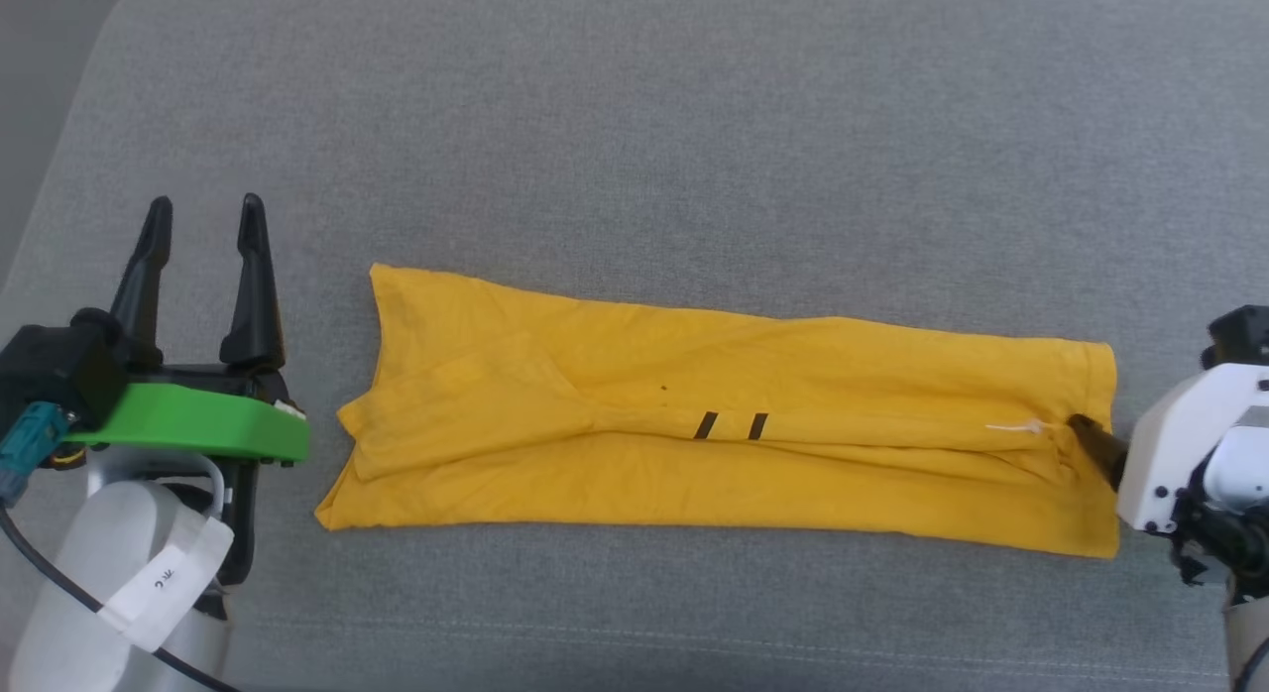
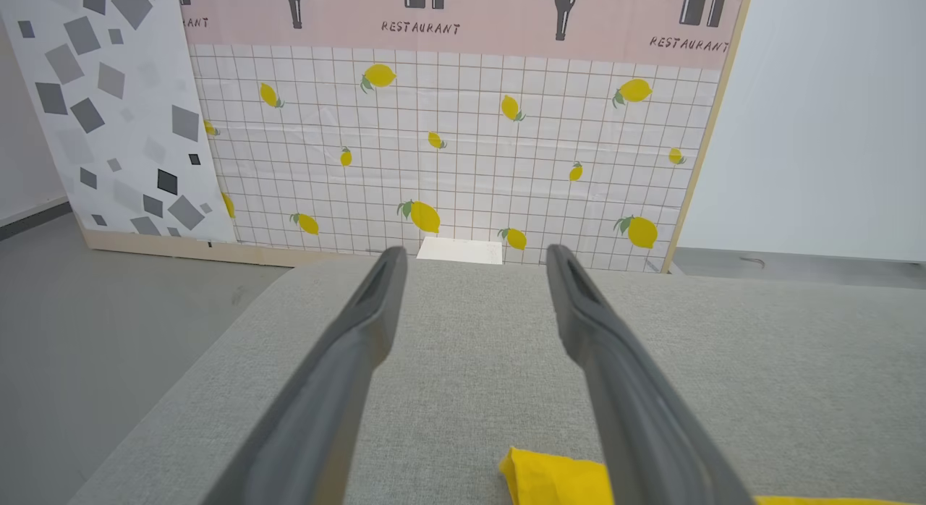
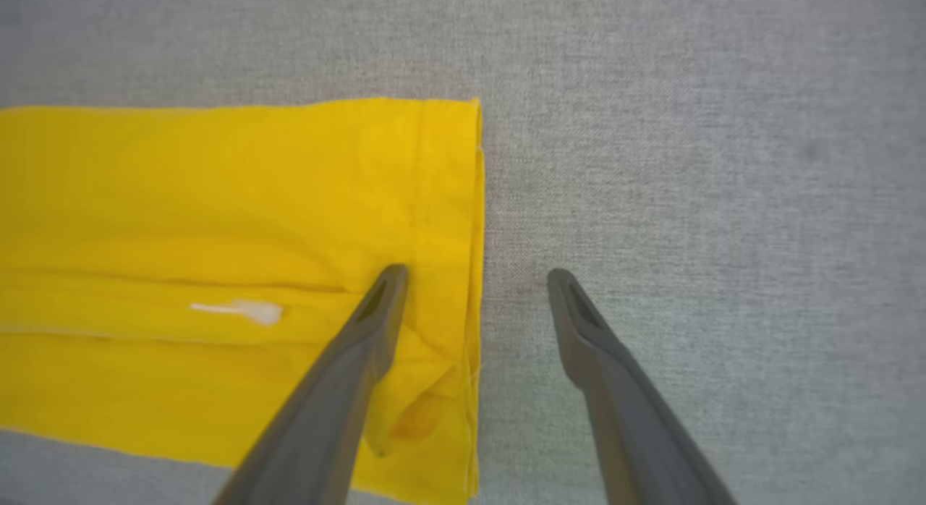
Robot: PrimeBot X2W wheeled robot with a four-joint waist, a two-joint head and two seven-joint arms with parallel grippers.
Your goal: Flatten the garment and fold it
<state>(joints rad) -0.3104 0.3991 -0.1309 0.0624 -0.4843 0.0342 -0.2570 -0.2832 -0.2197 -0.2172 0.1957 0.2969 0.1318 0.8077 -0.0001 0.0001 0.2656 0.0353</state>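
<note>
Two grippers, neither holding anything. The garment lies on the grey cushion as a long strip, both long sides folded in to a centre seam beside the black lines.

Right gripper: fingers apart, straddling the right-end hem. One tip is over the fabric near the white mark, the other over bare cushion.

Left gripper: fingers apart, just beside the left end, not touching it. The left wrist view shows a yellow corner low between its fingers.

Risks as I see them:
- If the right gripper closes here, it may catch only the top layer. There's a loose tuck at the hem corner, so a lift could peel the flap open and undo the strip.
- It could pinch cushion fabric along with the shirt.
- With the left end unpinned, a one-sided pull drags the whole strip instead of folding it.
- The left end is lumpy and skewed, so a crosswise fold likely lands with its edges misaligned.
</note>
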